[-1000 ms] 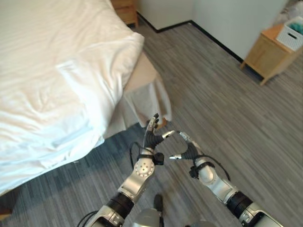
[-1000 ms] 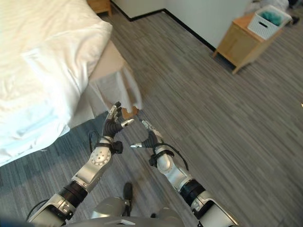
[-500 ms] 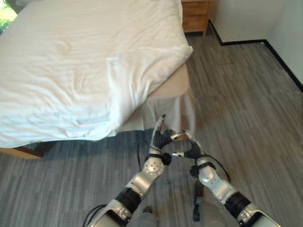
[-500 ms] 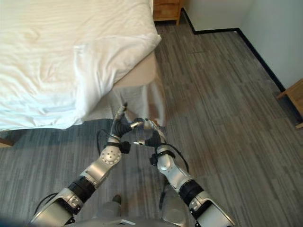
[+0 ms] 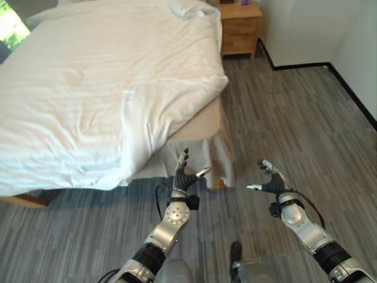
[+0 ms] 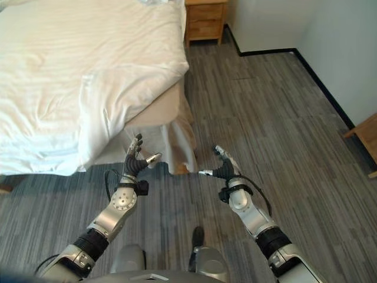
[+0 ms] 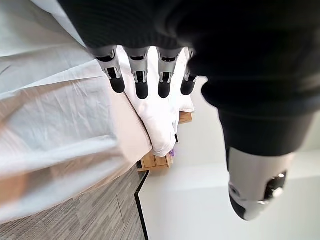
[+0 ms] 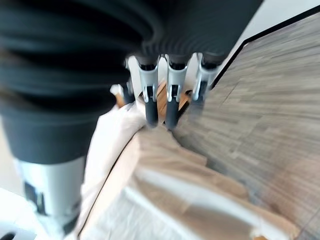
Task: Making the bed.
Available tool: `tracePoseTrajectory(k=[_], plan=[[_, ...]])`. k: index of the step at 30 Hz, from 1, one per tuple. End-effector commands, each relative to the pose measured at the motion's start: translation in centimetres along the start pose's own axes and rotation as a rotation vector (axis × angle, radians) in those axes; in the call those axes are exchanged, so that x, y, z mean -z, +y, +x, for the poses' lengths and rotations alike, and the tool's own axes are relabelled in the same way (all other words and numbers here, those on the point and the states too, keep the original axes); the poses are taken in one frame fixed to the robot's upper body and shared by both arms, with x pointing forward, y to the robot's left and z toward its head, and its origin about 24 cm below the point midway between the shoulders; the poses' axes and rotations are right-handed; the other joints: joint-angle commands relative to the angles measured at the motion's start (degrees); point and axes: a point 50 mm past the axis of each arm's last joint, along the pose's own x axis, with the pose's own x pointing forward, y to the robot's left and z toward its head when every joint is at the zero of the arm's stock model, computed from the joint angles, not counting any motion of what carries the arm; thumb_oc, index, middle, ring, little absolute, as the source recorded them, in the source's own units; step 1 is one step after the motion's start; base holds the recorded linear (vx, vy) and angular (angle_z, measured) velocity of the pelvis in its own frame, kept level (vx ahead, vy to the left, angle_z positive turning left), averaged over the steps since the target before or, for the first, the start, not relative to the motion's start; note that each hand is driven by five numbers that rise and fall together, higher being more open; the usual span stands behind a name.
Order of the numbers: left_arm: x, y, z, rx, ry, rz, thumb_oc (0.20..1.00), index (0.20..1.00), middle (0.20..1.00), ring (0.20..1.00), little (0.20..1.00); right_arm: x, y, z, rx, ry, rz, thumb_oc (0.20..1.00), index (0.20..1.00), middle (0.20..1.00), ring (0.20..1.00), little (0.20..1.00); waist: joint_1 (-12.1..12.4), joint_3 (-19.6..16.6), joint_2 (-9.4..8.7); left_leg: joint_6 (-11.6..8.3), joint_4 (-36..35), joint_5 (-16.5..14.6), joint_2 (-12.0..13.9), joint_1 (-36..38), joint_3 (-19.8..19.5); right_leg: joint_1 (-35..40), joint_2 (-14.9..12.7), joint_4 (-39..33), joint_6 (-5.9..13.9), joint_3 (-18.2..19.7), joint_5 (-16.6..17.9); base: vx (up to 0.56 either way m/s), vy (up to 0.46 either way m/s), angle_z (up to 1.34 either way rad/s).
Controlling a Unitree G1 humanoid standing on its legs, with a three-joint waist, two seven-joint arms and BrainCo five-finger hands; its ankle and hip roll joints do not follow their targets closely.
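— Where's the rumpled white duvet (image 5: 100,88)?
— Spread over the bed, one corner folded back from the mattress's near corner.
— And the hands?
— Left hand (image 5: 185,177) and right hand (image 5: 271,183) hover over the grey floor (image 5: 283,118), fingers spread, holding nothing.

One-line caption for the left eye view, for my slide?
Both hands, left and right, open and empty before the bed corner, white duvet folded back from it.

Bed (image 5: 106,88) far-left; nightstand (image 5: 238,26) behind, by wall; L hand (image 5: 184,177) near bed corner, R hand (image 5: 272,184) apart over floor.
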Motion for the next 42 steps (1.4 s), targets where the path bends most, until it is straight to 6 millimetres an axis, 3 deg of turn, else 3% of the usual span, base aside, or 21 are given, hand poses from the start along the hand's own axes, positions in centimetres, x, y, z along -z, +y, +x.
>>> tracePoseTrajectory(k=[1,4,5,7,10,12,14,15,16,18,19,22,23,24,27,28,29,30,34,40,42], plan=[[-2.6,-0.9,-0.4,0.065,-0.132,-0.057,1.0,1.0,1.0,1.0,1.0,-2.3,0.7,0.2,0.039,-0.104,0.072,1.0,1.0,1.0,1.0,1.0,2.7,-0.3,1.82,5.58,-13.1,-0.7,-4.6,-1.5,9.8,6.5,-1.8,-2.9,7.47,1.3,-6.0,0.37,0.079,0.45],[-2.0,-0.8,-0.7,0.061,-0.099,-0.077,1.0,1.0,1.0,1.0,1.0,-1.7,1.1,0.1,0.069,-0.071,0.031,1.0,1.0,1.0,1.0,1.0,3.3,-0.6,3.36,5.76,-20.6,3.9,-4.1,-1.2,17.8,10.4,0.5,-2.9,7.03,0.5,-9.7,0.37,0.107,0.02],[-1.8,-0.7,-0.9,0.058,-0.09,-0.08,1.0,1.0,1.0,1.0,1.0,-1.7,1.3,-0.1,0.07,-0.071,0.031,1.0,1.0,1.0,1.0,1.0,3.4,-0.7,3.29,5.78,-21.6,4.5,-3.6,-0.9,18.7,11.9,0.7,-2.9,6.9,0.6,-10.3,0.33,0.13,0.06],[-1.1,-0.2,-1.3,0.023,-0.052,-0.088,1.0,1.0,1.0,1.0,1.0,-2.0,2.3,-0.6,0.056,-0.086,0.016,1.0,1.0,1.0,1.0,1.0,4.0,-2.0,2.2,7.54,-25.9,4.2,-5.9,2.5,14.6,14.0,0.2,-2.9,7.84,0.3,-9.2,0.46,0.161,-0.08],[-0.9,-0.3,-1.4,0.023,-0.046,-0.085,1.0,1.0,1.0,1.0,1.0,-1.9,2.7,-0.8,0.063,-0.08,0.019,1.0,1.0,1.0,1.0,1.0,4.1,-2.2,1.52,7.61,-27.2,4.8,-6.0,3.7,14.5,14.9,0.2,-2.9,7.76,0.3,-9.0,0.21,0.075,-0.08],[-1.3,0.4,-1.4,-0.005,-0.062,-0.074,1.0,1.0,1.0,1.0,1.0,-1.8,3.1,-1.6,0.096,-0.087,-0.023,1.0,1.0,1.0,1.0,1.0,4.1,-2.8,-0.71,8.69,-29.0,3.9,-6.3,7.1,15.8,15.3,-0.7,2.0,9.11,-1.0,-9.1,0.24,0.117,0.04],[-1.9,1.2,-1.0,-0.042,-0.094,-0.061,1.0,1.0,1.0,1.0,1.0,-2.3,2.0,-1.0,0.176,-0.129,-0.101,1.0,1.0,1.0,1.0,1.0,4.3,-2.3,-1.07,8.96,-29.6,3.1,-5.4,8.6,16.0,11.2,-1.9,10.9,11.8,-2.8,-8.5,0.1,0.083,0.05],[-1.9,1.2,-1.0,-0.042,-0.094,-0.061,1.0,1.0,1.0,1.0,1.0,-2.3,2.0,-1.0,0.176,-0.129,-0.101,1.0,1.0,1.0,1.0,1.0,4.4,-2.4,-1.04,8.95,-29.6,3.1,-5.3,8.5,16.0,11.1,-1.8,11.0,11.78,-2.7,-8.5,0.11,0.077,0.15],[-2.2,2.7,-0.6,-0.069,-0.106,-0.039,1.0,1.0,1.0,1.0,1.0,-6.1,-5.4,2.2,0.399,-0.238,-0.176,1.0,1.0,1.0,1.0,1.0,3.3,-1.7,-1.5,9.09,-30.2,2.3,-4.6,10.1,14.9,5.9,-3.1,20.9,14.55,-3.4,-5.4,0.06,0.042,0.15],[-2.3,2.6,-0.5,-0.067,-0.11,-0.041,1.0,1.0,1.0,1.0,1.0,-6.2,-5.6,2.3,0.402,-0.237,-0.178,1.0,1.0,1.0,1.0,1.0,3.5,-1.8,-1.27,9.08,-30.3,2.5,-4.4,9.6,15.0,5.3,-2.9,21.1,14.41,-3.2,-5.2,0.11,0.047,0.33],[-2.0,4.8,-0.3,-0.103,-0.092,0.024,1.0,1.0,1.0,1.0,1.0,-12.7,-12.3,1.8,0.515,-0.461,-0.232,1.0,1.0,1.0,1.0,1.0,2.0,-1.7,-1.6,9.09,-30.4,0.8,-3.7,11.2,13.9,0.9,-4.8,25.1,14.69,-3.0,-3.0,0.25,0.017,0.28],[-0.9,5.6,-0.7,-0.117,-0.041,0.042,1.0,1.0,1.0,1.0,1.0,-14.7,-13.4,1.6,0.529,-0.523,-0.302,1.0,1.0,1.0,1.0,1.0,1.9,-2.3,-2.11,8.46,-30.4,-0.6,-3.3,11.5,12.0,0.6,-7.7,20.6,12.87,-4.2,-3.8,0.28,-0.084,0.3],[0.1,6.4,-1.4,-0.103,0.008,0.047,1.0,1.0,1.0,1.0,1.0,-16.2,-14.6,1.8,0.547,-0.544,-0.364,1.0,1.0,1.0,1.0,1.0,2.7,-2.6,-2.83,7.98,-30.4,-1.9,-3.7,12.3,9.7,0.7,-8.9,14.9,11.45,-3.1,-5.3,0.32,-0.127,0.32],[0.6,6.5,-1.6,-0.093,0.034,0.051,1.0,1.0,1.0,1.0,1.0,-16.4,-14.6,2.1,0.556,-0.542,-0.364,1.0,1.0,1.0,1.0,1.0,2.7,-2.7,-3.23,7.86,-30.4,-2.3,-4.1,12.6,8.3,0.5,-8.1,10.9,11.04,-0.8,-5.0,0.46,-0.153,0.37],[1.8,6.9,-2.0,-0.041,0.093,0.075,1.0,1.0,1.0,1.0,1.0,-16.7,-15.5,3.1,0.576,-0.514,-0.365,1.0,1.0,1.0,1.0,1.0,1.7,-2.9,-4.35,7.62,-30.4,-3.6,-6.4,13.4,1.4,-2.8,-4.9,3.1,11.55,13.7,-2.6,0.36,-0.092,1.12],[1.9,7.1,-2.0,-0.03,0.098,0.078,1.0,1.0,1.0,1.0,1.0,-16.8,-15.9,3.2,0.577,-0.51,-0.365,1.0,1.0,1.0,1.0,1.0,1.6,-3.1,-4.41,7.55,-30.4,-4.2,-6.9,13.6,0.2,-3.2,-4.8,1.5,11.78,15.5,-2.2,0.21,-0.033,1.42],[1.9,7.1,-2.0,-0.03,0.098,0.077,1.0,1.0,1.0,1.0,1.0,-16.9,-15.9,3.2,0.577,-0.511,-0.365,1.0,1.0,1.0,1.0,1.0,1.4,-3.2,-4.4,7.61,-30.4,-4.4,-6.9,13.6,0.1,-3.0,-4.9,1.2,11.84,15.3,-2.1,0.27,-0.038,1.51],[1.9,7.5,-2.0,-0.013,0.099,0.069,1.0,1.0,1.0,1.0,1.0,-17.2,-16.3,4.0,0.588,-0.505,-0.37,1.0,1.0,1.0,1.0,1.0,2.4,-3.4,-4.81,7.52,-30.4,-5.1,-7.8,14.1,-2.9,-3.3,-5.2,-0.8,11.39,16.0,-0.8,0.25,-0.097,1.69],[2.5,8.2,-2.7,-0.016,0.117,0.051,1.0,1.0,1.0,1.0,1.0,-18.4,-17.0,6.6,0.577,-0.481,-0.431,1.0,1.0,1.0,1.0,1.0,4.3,-4.9,-5.4,7.14,-30.4,-4.7,-8.4,14.7,-5.2,-0.6,-6.6,-2.3,12.05,11.8,2.3,0.2,-0.129,1.14],[3.8,8.9,-3.9,0.0,0.167,0.06,1.0,1.0,1.0,1.0,1.0,-19.1,-15.3,10.1,0.489,-0.416,-0.406,1.0,1.0,1.0,1.0,1.0,6.7,-6.5,-4.32,6.1,-30.4,-4.9,-7.3,14.7,-6.4,1.6,-6.1,-2.9,11.14,8.7,0.7,0.16,-0.067,0.19],[4.2,9.3,-4.1,-0.016,0.187,0.059,1.0,1.0,1.0,1.0,1.0,-18.9,-14.3,11.5,0.441,-0.359,-0.481,1.0,1.0,1.0,1.0,1.0,8.1,-6.9,-3.95,5.44,-30.4,-4.4,-6.7,14.2,-7.0,2.1,-5.8,-2.9,10.77,7.7,0.0,0.11,-0.062,0.12]])
